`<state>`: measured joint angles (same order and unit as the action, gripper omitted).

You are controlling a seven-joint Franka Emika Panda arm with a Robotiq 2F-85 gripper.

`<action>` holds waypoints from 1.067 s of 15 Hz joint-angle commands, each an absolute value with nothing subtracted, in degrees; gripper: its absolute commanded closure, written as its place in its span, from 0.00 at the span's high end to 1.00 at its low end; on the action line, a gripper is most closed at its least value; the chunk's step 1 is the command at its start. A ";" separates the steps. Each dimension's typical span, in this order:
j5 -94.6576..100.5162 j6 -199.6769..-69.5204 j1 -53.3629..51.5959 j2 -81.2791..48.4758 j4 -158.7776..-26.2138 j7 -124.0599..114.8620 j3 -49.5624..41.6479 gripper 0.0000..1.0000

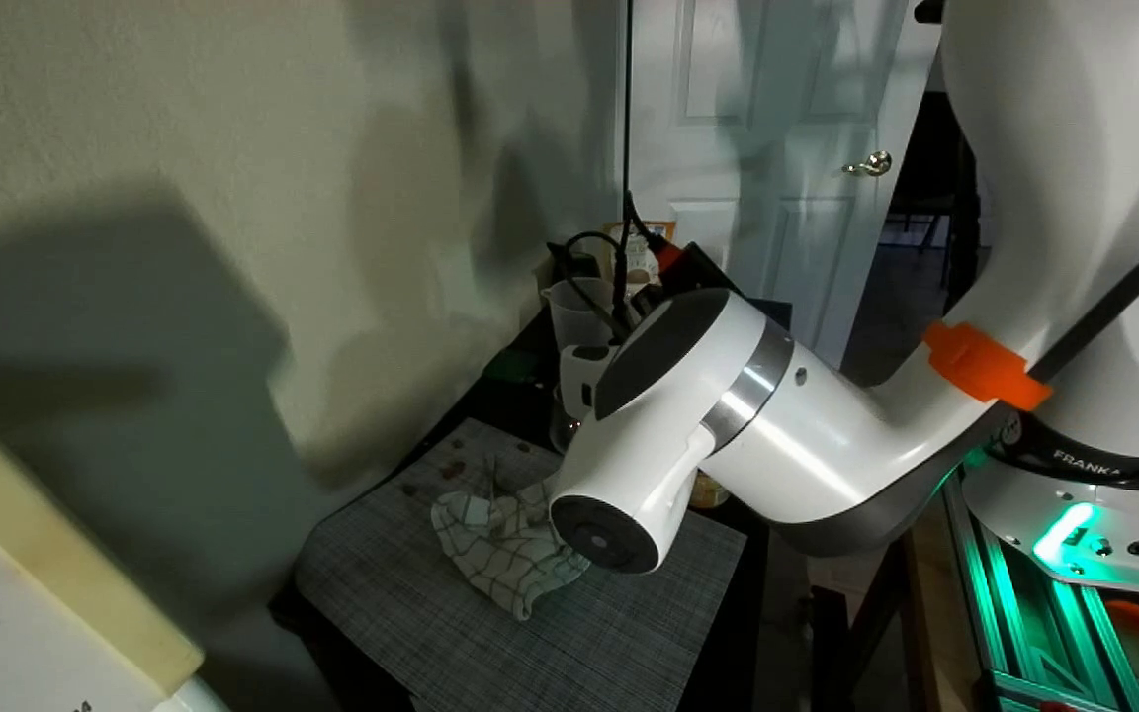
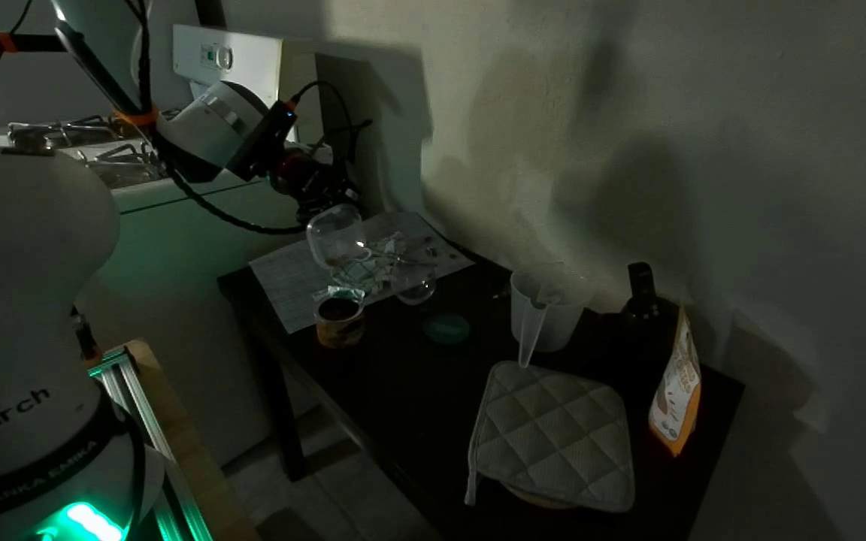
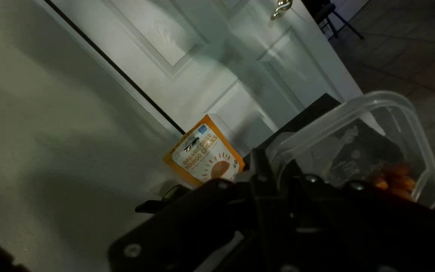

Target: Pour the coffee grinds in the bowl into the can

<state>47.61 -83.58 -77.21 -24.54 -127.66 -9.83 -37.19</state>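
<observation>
We had the gripper (image 3: 276,166) pinching the wall of a clear, square-cornered plastic container (image 3: 357,151). In an exterior view we saw this container tilted, with the open can (image 2: 340,331) upright on the dark table (image 2: 403,383), by the edge of the grey placemat (image 2: 283,278), foil (image 2: 346,293) raised at its rim. Whether the container hung directly over the can, we couldn't tell.

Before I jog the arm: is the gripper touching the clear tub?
Touching. The wrist view shows the gripper pinching the tub, one wall between its fingers; in an exterior view the tub hangs tilted just below the gripper.
</observation>
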 commanded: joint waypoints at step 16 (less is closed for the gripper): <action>55.51 -70.84 -32.96 -24.51 -121.87 -14.24 7.51 0.03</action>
<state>54.21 -73.61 -37.20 -22.67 -122.98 -15.05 2.66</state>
